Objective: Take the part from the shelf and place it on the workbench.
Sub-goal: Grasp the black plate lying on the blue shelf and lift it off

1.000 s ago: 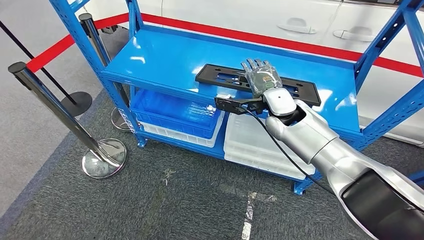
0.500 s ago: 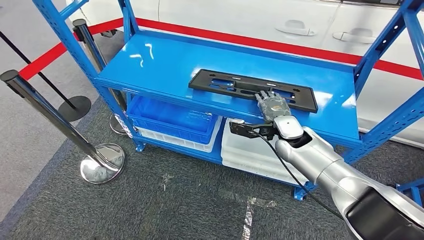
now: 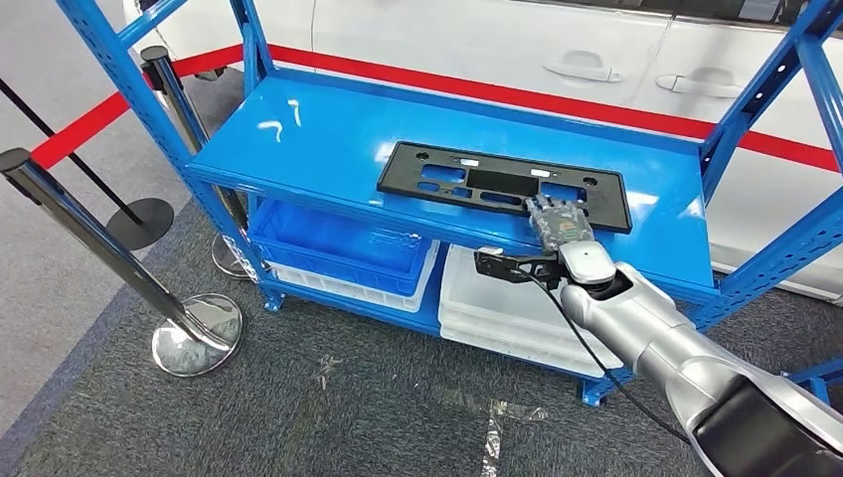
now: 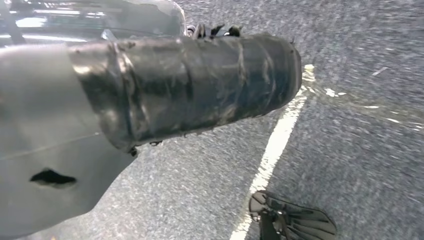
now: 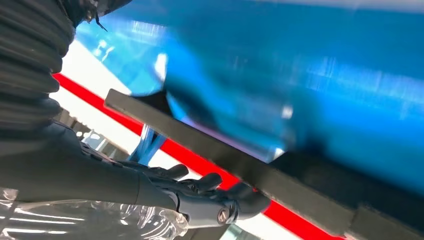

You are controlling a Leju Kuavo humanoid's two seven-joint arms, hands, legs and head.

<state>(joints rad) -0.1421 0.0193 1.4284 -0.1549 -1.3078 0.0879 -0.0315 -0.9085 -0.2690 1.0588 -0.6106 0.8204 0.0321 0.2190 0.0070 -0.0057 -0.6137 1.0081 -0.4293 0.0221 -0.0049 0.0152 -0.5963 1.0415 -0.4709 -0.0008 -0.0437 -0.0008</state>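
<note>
The black part (image 3: 503,186) is lying lengthwise along the shelf (image 3: 328,139) front. The right hand (image 3: 559,222) is touching its near edge, fingers (image 5: 210,182) extended, gripping nothing.

The right hand (image 3: 557,221) covers part of the black part's (image 3: 497,184) near long edge on the shelf (image 3: 328,139); its fingers are open and do not grip that edge. In the right wrist view the shelf is smeared blue blur. The left hand (image 4: 185,80) is blurred, its fingers hidden behind the wrist cover.
</note>
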